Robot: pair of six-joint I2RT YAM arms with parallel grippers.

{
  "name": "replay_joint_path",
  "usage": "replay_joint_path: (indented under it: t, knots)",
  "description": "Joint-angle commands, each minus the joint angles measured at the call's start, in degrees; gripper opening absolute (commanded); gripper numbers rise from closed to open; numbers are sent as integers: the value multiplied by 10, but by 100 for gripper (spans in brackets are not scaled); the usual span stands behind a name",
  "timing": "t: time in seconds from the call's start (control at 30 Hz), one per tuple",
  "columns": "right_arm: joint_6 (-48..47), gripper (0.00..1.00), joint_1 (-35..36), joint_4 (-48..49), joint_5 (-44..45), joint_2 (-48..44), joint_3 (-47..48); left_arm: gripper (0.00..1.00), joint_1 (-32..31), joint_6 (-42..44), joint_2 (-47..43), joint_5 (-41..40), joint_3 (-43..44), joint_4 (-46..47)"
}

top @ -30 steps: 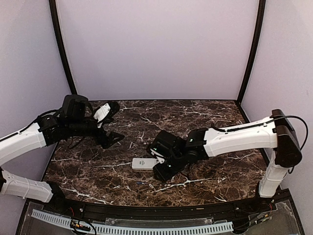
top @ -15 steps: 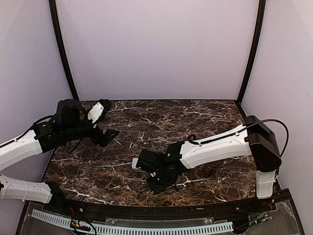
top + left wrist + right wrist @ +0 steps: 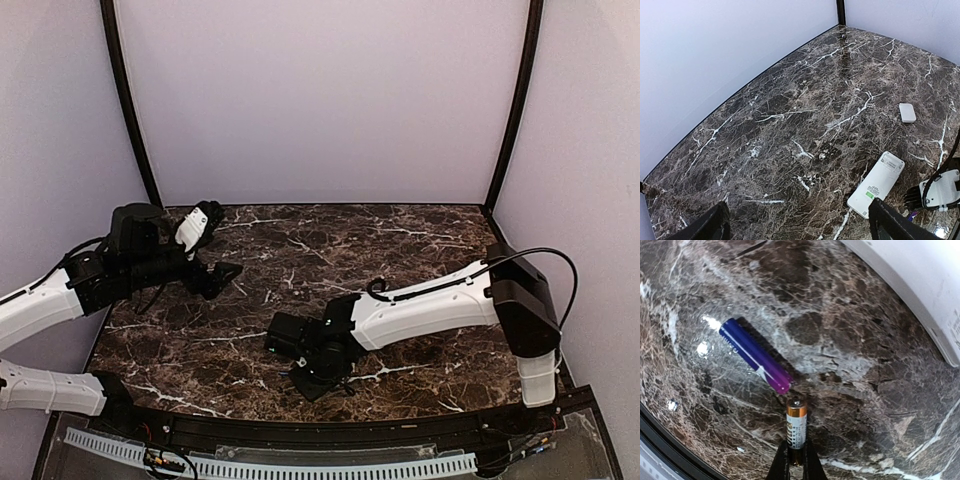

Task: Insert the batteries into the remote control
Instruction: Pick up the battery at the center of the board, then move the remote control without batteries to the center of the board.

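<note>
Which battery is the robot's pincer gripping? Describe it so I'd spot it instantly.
On the dark marble table, beside the white remote control, the right pincer grips a copper-capped battery. Its white label sets it apart from the blue-purple battery lying loose nearby.

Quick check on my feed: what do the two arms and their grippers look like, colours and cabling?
The left arm and right arm have white tubular links joined by black joint housings. A thin black cable loops outside the right arm's elbow. The left gripper and right gripper are black with slim, tapering fingers; the left one carries a white part.
</note>
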Motion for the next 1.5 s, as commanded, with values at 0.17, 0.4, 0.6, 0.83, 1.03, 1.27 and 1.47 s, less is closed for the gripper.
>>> replay_joint_path:
  t: [0.17, 0.4, 0.6, 0.83, 1.03, 1.27, 1.47]
  knots:
    - [18, 0, 1, 12, 19, -49, -47, 95, 2, -9, -6, 15, -14, 17]
    - [6, 0, -34, 106, -18, -185, -143, 95, 2, -3, -5, 48, -23, 27]
    - [15, 0, -98, 192, -33, -333, -231, 91, 2, 14, 9, 125, -33, 28]
    - [29, 0, -179, 301, -82, -428, -330, 85, 2, 39, 46, 198, -58, 50]
    - [-72, 0, -204, 331, -133, -452, -327, 82, 2, 45, 69, 264, -63, 82]
    - [-154, 0, -282, 272, -214, -453, -285, 82, -1, 24, 95, 236, -61, 114]
    - [-158, 0, -338, 273, -284, -404, -262, 85, -24, 108, 173, 227, -35, 42]
